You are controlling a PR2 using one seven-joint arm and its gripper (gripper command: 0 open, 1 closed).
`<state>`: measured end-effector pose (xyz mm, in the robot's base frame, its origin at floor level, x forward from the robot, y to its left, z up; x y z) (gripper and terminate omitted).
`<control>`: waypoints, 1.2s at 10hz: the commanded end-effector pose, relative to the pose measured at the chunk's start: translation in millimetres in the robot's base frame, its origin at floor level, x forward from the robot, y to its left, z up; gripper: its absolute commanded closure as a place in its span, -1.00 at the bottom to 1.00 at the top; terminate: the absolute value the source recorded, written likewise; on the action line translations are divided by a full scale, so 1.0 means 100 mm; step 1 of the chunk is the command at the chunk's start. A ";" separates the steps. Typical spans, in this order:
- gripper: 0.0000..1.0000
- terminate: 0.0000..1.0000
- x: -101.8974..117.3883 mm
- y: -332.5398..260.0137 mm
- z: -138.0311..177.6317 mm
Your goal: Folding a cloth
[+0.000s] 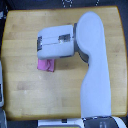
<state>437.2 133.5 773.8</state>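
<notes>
One arm [95,75] fills much of the exterior view, a smooth white shell, rounded and glossy like moulded plastic, rising from the bottom edge and bending across toward the exterior view's left. At its end sits a boxy white housing with dark grey seams and a dark slot along its middle; this is the gripper [41,45], and from above its fingers are hidden by the housing, so whether they are spread or pinched together I cannot tell.

Under all this lies the table [20,85], a pale, honey-coloured wooden top with rounded corners and faint plank lines running across it, the grain soft and blurred in the picture.

Peeking out from beneath the lower edge of the gripper housing is the cloth [47,65], a small patch of pink-magenta fabric, flat and thin against the wood. Only part of it shows: a roughly rectangular piece with a slightly uneven lower edge, its upper part covered by the housing. It looks plain, without pattern, and slightly darker along one side, where a fold may be, though the picture is too soft to be sure. It lies left of the table's middle in the exterior view, well away from every edge.
</notes>
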 end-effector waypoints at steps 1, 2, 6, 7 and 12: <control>1.00 -1.00 0.26 0.29 -0.38; 1.00 -1.00 0.27 0.30 -0.39; 1.00 -1.00 0.21 0.29 -0.22; 1.00 -1.00 0.26 0.30 -0.16; 1.00 -1.00 0.11 0.38 -0.14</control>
<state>461.2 163.7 755.1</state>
